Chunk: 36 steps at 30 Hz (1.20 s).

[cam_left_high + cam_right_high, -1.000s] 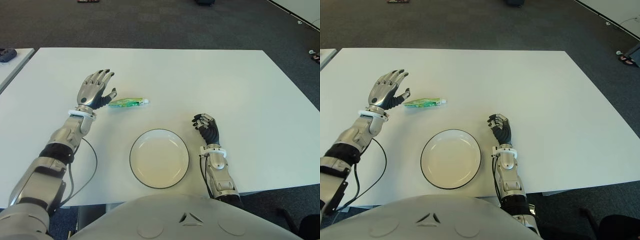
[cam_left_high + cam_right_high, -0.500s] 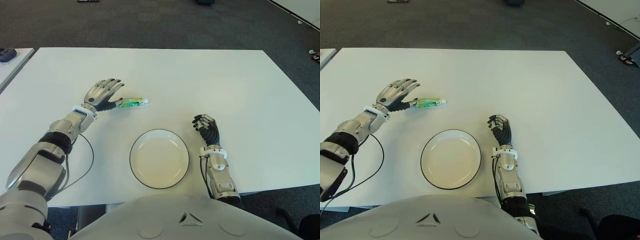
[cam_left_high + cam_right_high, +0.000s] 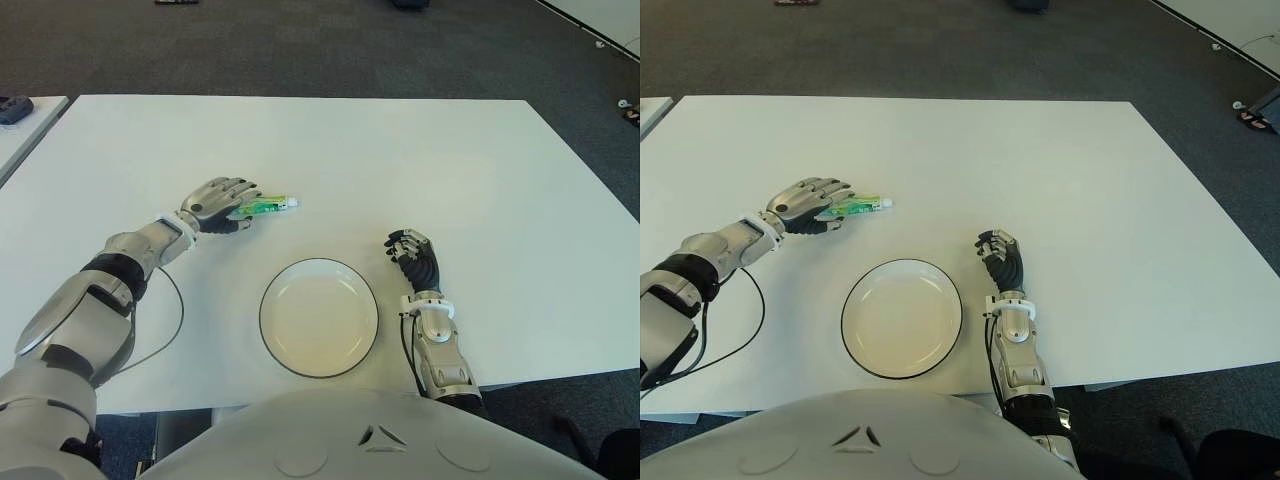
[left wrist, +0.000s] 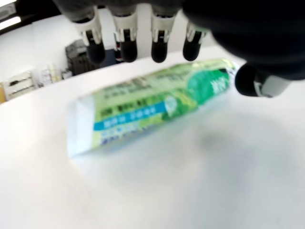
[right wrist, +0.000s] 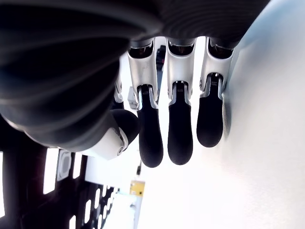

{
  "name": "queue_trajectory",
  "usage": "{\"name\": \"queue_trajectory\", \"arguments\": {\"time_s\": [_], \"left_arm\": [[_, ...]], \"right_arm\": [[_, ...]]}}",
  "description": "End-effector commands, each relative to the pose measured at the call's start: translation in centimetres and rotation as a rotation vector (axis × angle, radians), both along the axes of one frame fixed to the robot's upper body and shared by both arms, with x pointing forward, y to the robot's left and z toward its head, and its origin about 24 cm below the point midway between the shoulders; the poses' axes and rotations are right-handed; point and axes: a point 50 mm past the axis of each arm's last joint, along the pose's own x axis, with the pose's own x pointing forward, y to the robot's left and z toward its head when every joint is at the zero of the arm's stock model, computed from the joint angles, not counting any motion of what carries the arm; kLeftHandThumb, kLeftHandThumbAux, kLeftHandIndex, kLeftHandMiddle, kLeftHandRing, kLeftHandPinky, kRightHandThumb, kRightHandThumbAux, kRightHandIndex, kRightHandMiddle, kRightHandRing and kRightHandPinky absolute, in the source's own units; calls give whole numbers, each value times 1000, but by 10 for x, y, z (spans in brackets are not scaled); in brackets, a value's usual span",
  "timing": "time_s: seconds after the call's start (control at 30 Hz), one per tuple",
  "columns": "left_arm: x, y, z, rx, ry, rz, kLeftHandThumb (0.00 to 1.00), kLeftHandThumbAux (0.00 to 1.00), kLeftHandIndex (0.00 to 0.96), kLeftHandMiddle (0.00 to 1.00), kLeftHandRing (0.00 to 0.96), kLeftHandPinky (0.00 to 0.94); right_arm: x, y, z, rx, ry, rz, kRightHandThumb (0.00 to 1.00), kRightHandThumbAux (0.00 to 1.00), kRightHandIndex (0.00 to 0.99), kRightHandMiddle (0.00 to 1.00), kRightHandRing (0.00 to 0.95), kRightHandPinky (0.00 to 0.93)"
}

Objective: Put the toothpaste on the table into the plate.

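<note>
One toothpaste tube lay flat on table, left-centre of frame, long axis approx. left-right, cap end to right. Left hand over tube's flat end, fingers spread above, not clamped. Right hand curled, empty, right of plate.

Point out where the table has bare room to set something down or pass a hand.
The table is bare across its far half and right side. The plate is empty. Crowded: the left hand open over the toothpaste, left of centre; the right hand shows curled beside the plate's right.
</note>
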Motion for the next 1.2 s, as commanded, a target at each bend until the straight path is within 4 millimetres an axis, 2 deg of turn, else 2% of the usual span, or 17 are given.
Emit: {"name": "queue_trajectory", "arguments": {"time_s": [0.03,0.5,0.83,1.2], "left_arm": [[-2,-1,-2,89,75,-70,570,229,0,34,17,10],[-10,-5,-10,212,161,-195,467,273,0,24,0,2],[-15,-5,-23,291,217,-188,421,248,0,10,0,0],[-16,-5,-27,275,232,-160,422,254,0,3,0,2]], "right_arm": [[-3,-3,-5,-5,30,-7,707,731,427,532,540,554],[-4,-4,-4,-15,40,-5,707,731,428,534,538,553],[-5,-5,-3,-25,39,-5,708,730,427,532,530,530],[-6,-6,-2,-23,34,-9,708,730,428,540,534,532]]}}
